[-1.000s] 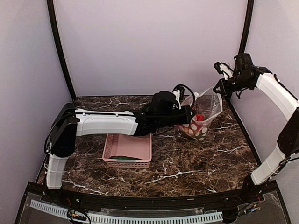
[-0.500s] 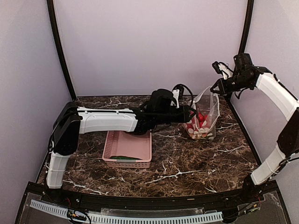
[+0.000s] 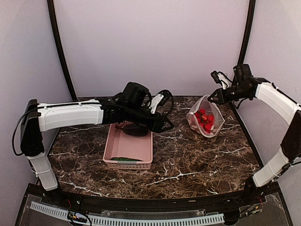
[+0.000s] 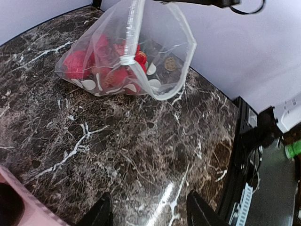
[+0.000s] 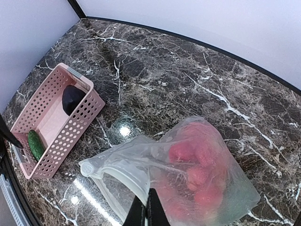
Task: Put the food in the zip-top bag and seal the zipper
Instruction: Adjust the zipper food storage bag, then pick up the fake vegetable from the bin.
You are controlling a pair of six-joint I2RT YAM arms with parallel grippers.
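Note:
The clear dotted zip-top bag (image 3: 217,123) stands on the marble at the back right, with several red round fruits (image 3: 205,119) inside. My right gripper (image 3: 212,95) is shut on its mouth edge and holds it up; in the right wrist view the gripper (image 5: 149,210) pinches the plastic beside the zipper (image 5: 123,173). My left gripper (image 3: 168,126) hangs open between basket and bag, apart from the bag (image 4: 162,42). Its fingertips (image 4: 100,214) are spread with only marble between them. A cucumber (image 5: 35,144) and a dark eggplant (image 5: 72,98) lie in the pink basket (image 5: 83,112).
The pink basket (image 3: 111,146) sits left of centre, partly under the left arm. Black frame posts stand at the back corners, and the table's right edge runs close to the bag.
My left gripper has let go of the bag, opened, and drawn back left towards the basket. The bag has sagged lower, with the right gripper holding its edge.

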